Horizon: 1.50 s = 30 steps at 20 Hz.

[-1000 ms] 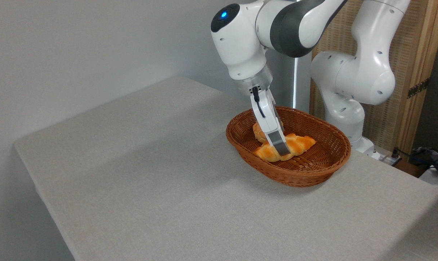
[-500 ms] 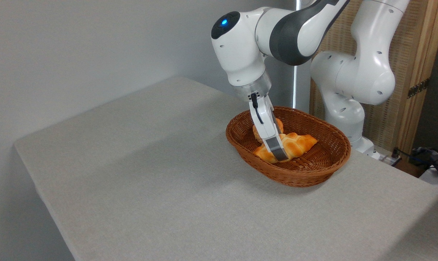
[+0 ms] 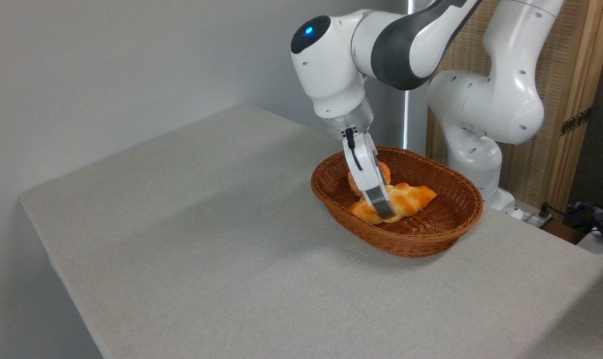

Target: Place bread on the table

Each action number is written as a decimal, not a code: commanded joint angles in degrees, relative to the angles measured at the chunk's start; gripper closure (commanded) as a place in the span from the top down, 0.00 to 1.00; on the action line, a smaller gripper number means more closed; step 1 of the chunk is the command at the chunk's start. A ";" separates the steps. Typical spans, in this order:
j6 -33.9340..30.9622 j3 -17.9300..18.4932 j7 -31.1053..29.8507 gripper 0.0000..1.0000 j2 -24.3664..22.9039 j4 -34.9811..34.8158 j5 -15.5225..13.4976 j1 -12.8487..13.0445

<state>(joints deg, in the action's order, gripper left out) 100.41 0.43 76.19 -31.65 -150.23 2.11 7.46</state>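
Fixed camera view: a white robot arm reaches down into a brown oval wicker basket [image 3: 431, 239] on a light grey desk [image 3: 206, 239]. Its claw [image 3: 383, 212] sits over the middle of the bread [image 3: 412, 198], a long braided golden loaf lying inside the basket. Only one finger [image 3: 381, 202] shows, so whether the claw grips the loaf cannot be told. A small round bun [image 3: 353, 182] lies just behind.

text: none readable | labels: none | brands: none | numbers: none | signs: none
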 commanded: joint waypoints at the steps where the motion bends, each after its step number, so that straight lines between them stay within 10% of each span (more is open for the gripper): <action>1: 2.69 0.18 0.10 0.64 0.45 -1.03 -0.88 0.62; 30: -2.06 -1.05 0.36 0.51 0.80 0.90 4.92 1.94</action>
<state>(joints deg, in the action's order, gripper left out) 99.60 -0.72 76.20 -30.97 -150.26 6.13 9.28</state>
